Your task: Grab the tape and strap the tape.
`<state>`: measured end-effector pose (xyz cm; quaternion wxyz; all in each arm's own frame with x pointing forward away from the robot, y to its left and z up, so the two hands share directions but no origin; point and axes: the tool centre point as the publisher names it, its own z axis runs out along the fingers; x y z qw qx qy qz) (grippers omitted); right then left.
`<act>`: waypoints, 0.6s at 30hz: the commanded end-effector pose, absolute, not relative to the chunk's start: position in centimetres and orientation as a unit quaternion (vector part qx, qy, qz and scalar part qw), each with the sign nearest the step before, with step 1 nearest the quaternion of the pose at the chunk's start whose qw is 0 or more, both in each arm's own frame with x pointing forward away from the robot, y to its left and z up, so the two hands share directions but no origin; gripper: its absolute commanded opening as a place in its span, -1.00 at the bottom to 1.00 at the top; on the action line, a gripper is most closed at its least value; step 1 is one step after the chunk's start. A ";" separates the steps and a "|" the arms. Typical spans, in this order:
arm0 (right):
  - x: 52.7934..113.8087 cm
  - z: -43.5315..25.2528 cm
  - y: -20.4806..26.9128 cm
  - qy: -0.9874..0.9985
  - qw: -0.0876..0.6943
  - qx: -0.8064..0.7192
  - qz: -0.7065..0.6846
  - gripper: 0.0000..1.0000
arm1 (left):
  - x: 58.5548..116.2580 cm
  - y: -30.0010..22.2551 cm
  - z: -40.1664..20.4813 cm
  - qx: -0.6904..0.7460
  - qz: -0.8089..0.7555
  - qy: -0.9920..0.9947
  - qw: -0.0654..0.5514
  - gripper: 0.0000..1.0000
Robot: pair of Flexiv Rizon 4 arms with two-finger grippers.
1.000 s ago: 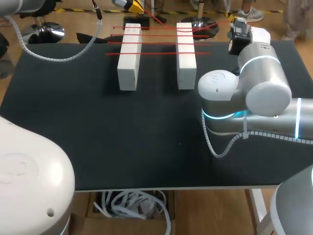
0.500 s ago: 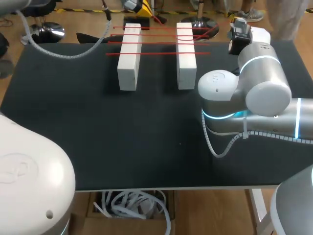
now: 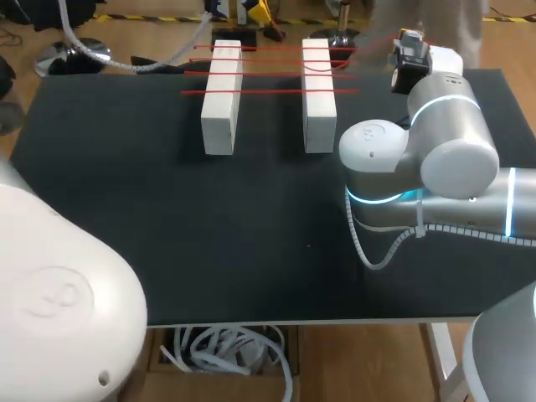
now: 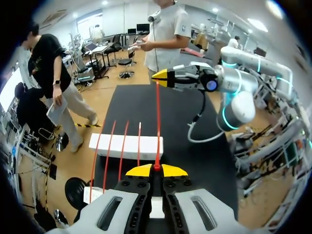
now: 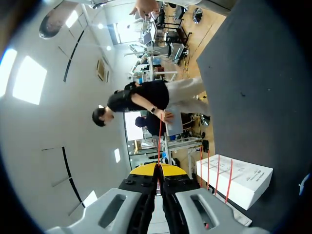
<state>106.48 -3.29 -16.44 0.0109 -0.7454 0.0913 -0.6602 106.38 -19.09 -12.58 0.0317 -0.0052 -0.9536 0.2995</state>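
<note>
The left tool has slid rightward along the desk's far edge, its tips pressed together on the red tape. The right tool pinches the strand's other end. That strand hangs slack between them. Other strands lie crosswise over the white blocks. In the head view the left tool is cut off at the far edge.

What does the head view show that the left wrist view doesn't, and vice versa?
Head view only: both white blocks side by side, seen from above. Left wrist view only: the left claw shut on a red tape running ahead to the right claw. Both: red strips lying across a block, the black table, the right arm.
</note>
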 end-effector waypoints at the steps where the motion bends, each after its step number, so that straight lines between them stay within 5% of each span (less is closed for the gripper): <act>1: 106.5 -16.3 -3.3 0.092 0.010 -0.747 -0.658 -1.00 | 106.5 -19.7 -12.4 -0.006 0.257 -0.966 0.033 -1.00; 18: 106.5 -16.3 -3.3 0.092 0.010 -0.747 -0.658 -1.00 | 106.8 -22.0 -12.2 -0.022 0.196 -0.980 0.033 -1.00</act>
